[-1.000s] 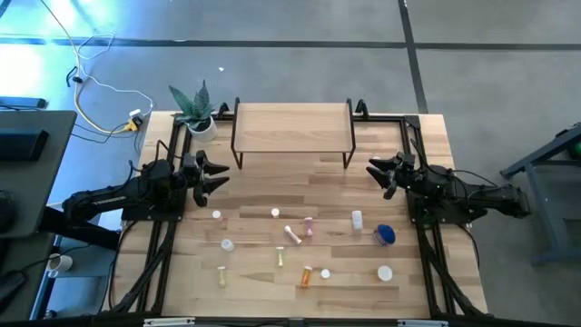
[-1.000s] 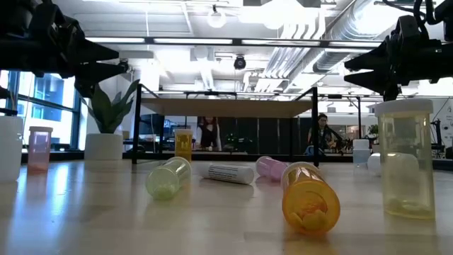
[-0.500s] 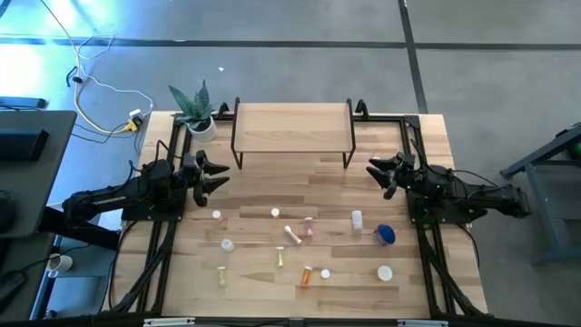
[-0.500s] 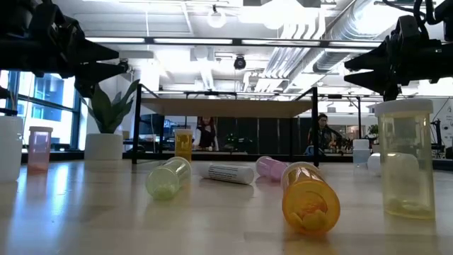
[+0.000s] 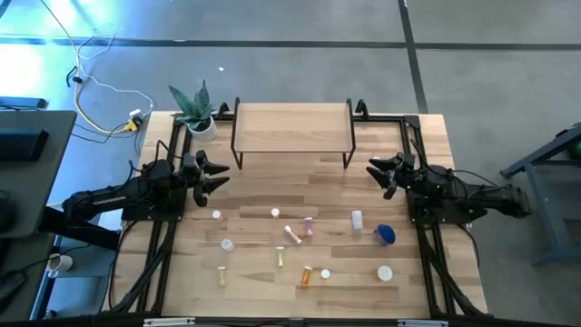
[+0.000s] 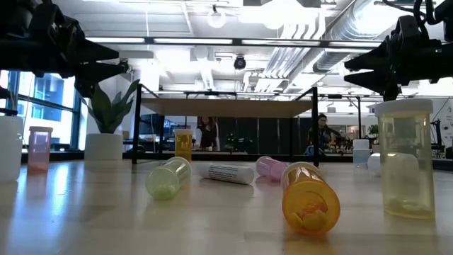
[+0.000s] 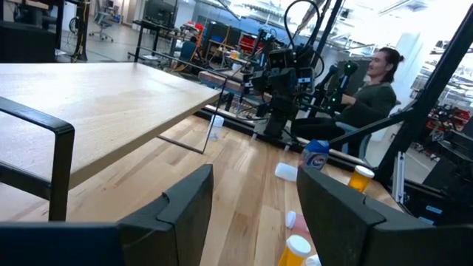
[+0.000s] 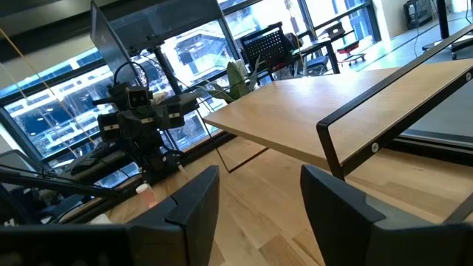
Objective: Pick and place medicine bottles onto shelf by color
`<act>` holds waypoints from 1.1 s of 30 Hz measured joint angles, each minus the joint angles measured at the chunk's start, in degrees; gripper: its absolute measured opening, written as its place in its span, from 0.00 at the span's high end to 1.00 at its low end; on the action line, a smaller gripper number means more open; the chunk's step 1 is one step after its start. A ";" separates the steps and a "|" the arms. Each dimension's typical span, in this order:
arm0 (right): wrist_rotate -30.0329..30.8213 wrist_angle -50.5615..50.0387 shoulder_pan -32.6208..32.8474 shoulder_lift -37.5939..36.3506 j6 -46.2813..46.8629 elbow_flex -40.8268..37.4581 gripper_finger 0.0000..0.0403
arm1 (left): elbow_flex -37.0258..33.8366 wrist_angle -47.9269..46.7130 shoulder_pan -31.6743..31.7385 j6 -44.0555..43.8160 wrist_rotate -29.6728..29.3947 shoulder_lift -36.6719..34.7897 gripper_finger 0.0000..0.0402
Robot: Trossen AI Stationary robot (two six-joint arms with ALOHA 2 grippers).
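Note:
Small medicine bottles lie scattered on the near half of the wooden table: a blue one [image 5: 385, 235], an orange one [image 5: 307, 276] lying on its side, a pink one [image 5: 310, 226], white ones [image 5: 356, 219] and yellow-green ones [image 5: 221, 275]. The shelf [image 5: 292, 126], a light-wood board on black legs, stands at the far middle with nothing on it. My left gripper [image 5: 221, 173] hovers open at the table's left side, level, above the tabletop. My right gripper [image 5: 372, 171] hovers open at the right side. Neither has anything between its fingers.
A potted green plant [image 5: 196, 111] stands at the far left corner beside the shelf. Black frame rails [image 5: 160, 245] run along the table's left and right sides. A person [image 7: 373, 92] sits beyond the table. Bare wood lies between the shelf and the bottles.

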 joint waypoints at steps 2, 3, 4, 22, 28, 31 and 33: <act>0.00 0.01 0.02 -0.01 0.00 0.01 0.55 | 0.00 0.03 0.00 -0.01 0.00 0.00 0.53; 0.00 0.01 0.00 0.00 0.00 0.02 0.55 | 0.00 0.04 0.02 -0.34 -0.04 0.00 0.53; 0.00 0.01 0.01 0.00 0.00 0.00 0.55 | 0.00 0.04 0.00 -1.09 -0.08 0.01 0.53; 0.01 0.00 0.01 -0.01 0.00 0.02 0.55 | 0.00 13.16 0.00 -28.50 -7.13 0.02 0.53; 0.02 0.02 0.01 -0.01 0.00 0.02 0.55 | 3.05 18.53 -0.02 -25.55 -7.17 0.15 0.53; 0.02 0.00 0.02 0.00 0.00 0.00 0.55 | 6.65 18.03 -0.02 -22.25 -7.02 2.02 0.53; 0.00 0.00 0.02 -0.02 0.01 0.00 0.55 | 9.46 17.68 -0.02 -19.69 -6.12 4.31 0.53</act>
